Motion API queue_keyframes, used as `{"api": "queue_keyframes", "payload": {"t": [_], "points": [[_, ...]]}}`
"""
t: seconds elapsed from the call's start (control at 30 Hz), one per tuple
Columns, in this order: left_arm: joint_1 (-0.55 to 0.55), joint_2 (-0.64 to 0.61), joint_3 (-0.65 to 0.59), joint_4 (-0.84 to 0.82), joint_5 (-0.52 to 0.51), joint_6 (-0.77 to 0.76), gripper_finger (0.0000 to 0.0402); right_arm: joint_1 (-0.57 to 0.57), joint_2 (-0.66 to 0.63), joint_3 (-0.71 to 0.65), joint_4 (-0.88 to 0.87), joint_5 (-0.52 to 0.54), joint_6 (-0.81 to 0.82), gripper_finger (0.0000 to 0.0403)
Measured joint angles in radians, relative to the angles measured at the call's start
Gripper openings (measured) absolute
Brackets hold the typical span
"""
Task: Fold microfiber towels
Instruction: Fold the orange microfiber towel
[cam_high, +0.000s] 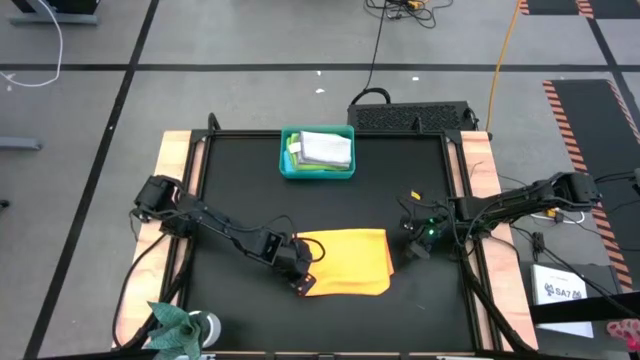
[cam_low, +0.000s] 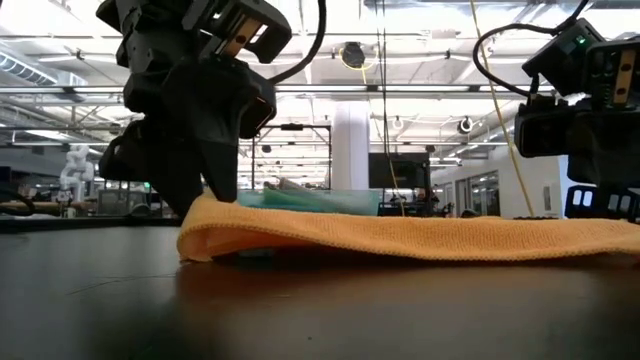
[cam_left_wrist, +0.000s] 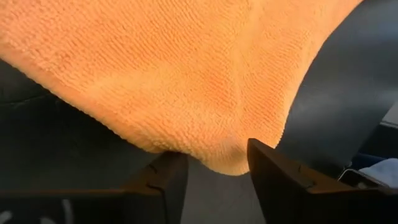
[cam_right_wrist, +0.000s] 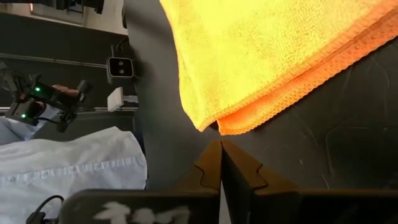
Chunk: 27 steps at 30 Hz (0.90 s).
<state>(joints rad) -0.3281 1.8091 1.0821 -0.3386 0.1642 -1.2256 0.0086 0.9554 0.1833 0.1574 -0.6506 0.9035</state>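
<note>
Lying flat on the black desk, the folded orange-yellow microfiber towel occupies the near middle of the surface, its layered edges visible in the right wrist view. The left claw sits at the towel's left edge; its two dark fingers stand apart, with the towel's corner drooping between them and no grip evident. In the low view this claw stands directly over the raised left end of the towel. The right claw rests just beside the towel's right edge, fingers pressed together and holding nothing. At the far middle of the desk, a rigid teal plastic bin contains a folded light grey cloth on top, with a lime green cloth showing at its left side.
</note>
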Motion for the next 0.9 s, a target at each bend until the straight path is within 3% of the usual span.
{"api": "queue_keyframes", "payload": {"t": [0.3,0.53,0.63,0.77,0.9], "points": [[-0.002,0.000,0.000,-0.012,0.098,-0.039,0.0166,-0.003,0.000,0.000,0.000,0.069,-0.034,0.0000],[-0.014,-0.002,0.000,-0.047,0.096,0.019,0.0157,-0.003,0.000,0.000,0.027,0.123,-0.035,0.0000],[-0.026,-0.002,0.000,-0.152,0.091,0.037,0.0157,-0.003,0.000,0.000,0.076,0.134,-0.037,0.0000],[-0.035,-0.002,0.000,-0.269,0.010,-0.040,0.0157,-0.003,0.000,0.000,0.130,0.171,-0.040,0.0000],[-0.035,-0.002,0.000,-0.185,-0.154,-0.100,0.0156,-0.003,0.000,0.000,0.178,0.215,-0.073,0.0000]]}}
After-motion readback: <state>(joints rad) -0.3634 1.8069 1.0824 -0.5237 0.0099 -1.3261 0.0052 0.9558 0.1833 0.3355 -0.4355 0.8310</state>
